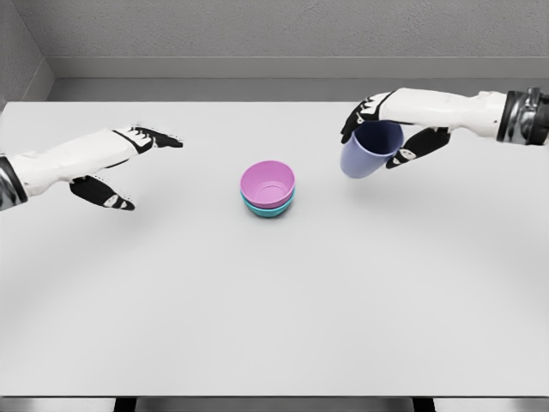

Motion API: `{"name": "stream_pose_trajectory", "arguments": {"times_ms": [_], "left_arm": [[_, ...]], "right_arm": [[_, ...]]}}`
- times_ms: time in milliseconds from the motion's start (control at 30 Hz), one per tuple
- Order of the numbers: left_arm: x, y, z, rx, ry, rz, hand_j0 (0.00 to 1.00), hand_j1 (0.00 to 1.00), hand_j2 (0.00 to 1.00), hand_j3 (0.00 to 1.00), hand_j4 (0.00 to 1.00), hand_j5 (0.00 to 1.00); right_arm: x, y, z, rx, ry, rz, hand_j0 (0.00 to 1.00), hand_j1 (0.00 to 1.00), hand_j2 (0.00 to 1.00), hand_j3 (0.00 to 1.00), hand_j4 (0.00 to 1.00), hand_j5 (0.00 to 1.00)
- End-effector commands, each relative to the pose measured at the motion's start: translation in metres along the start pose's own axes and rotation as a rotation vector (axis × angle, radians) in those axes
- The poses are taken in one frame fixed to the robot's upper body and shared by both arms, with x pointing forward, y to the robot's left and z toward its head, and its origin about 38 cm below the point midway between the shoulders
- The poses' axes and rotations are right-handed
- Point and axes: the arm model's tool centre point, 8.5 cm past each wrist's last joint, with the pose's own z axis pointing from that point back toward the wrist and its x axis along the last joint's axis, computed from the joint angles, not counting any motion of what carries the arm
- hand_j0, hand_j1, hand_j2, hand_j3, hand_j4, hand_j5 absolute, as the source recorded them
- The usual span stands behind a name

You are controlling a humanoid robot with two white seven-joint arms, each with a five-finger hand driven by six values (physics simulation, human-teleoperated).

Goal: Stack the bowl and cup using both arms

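Note:
A pink bowl point(268, 183) sits nested in a teal bowl point(269, 209) at the middle of the white table point(274, 309). To their right, my right hand point(382, 137) is shut on a lavender-blue cup point(371, 149), holding it tilted above the table with its mouth facing up and away. My left hand point(129, 167) hovers open at the left, fingers spread and thumb down, holding nothing, well apart from the bowls.
A grey wall runs behind the table's far edge point(274, 101). The table's front edge point(274, 396) lies at the bottom of the view.

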Motion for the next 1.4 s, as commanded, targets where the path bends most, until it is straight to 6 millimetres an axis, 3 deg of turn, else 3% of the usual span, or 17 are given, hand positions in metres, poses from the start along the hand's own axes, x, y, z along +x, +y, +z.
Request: {"name": "stream_pose_trajectory", "arguments": {"times_ms": [0,167,333,767,1367], "left_arm": [[-0.003,0.016,0.009,0.073,0.011,-0.001,1.0,1.0,1.0,1.0,1.0,1.0],[-0.006,-0.006,0.007,0.102,0.016,0.07,1.0,1.0,1.0,1.0,1.0,1.0],[-0.009,-0.014,0.004,0.174,0.017,0.136,1.0,1.0,1.0,1.0,1.0,1.0],[-0.031,-0.023,0.016,0.206,0.078,0.193,1.0,1.0,1.0,1.0,1.0,1.0],[-0.027,-0.027,0.008,0.225,0.058,0.216,1.0,1.0,1.0,1.0,1.0,1.0]], "right_arm": [[0.004,-0.002,-0.003,-0.006,-0.013,-0.002,0.67,0.67,0.67,0.67,0.67,0.67],[0.01,-0.005,-0.009,-0.007,-0.036,0.011,0.67,0.67,0.67,0.67,0.67,0.67],[0.017,-0.011,-0.022,-0.013,-0.068,0.022,0.67,0.67,0.67,0.67,0.67,0.67],[0.045,-0.019,-0.059,-0.018,-0.176,0.051,0.67,0.67,0.67,0.67,0.67,0.67],[0.061,-0.015,-0.092,-0.008,-0.24,0.05,0.67,0.67,0.67,0.67,0.67,0.67]]}}
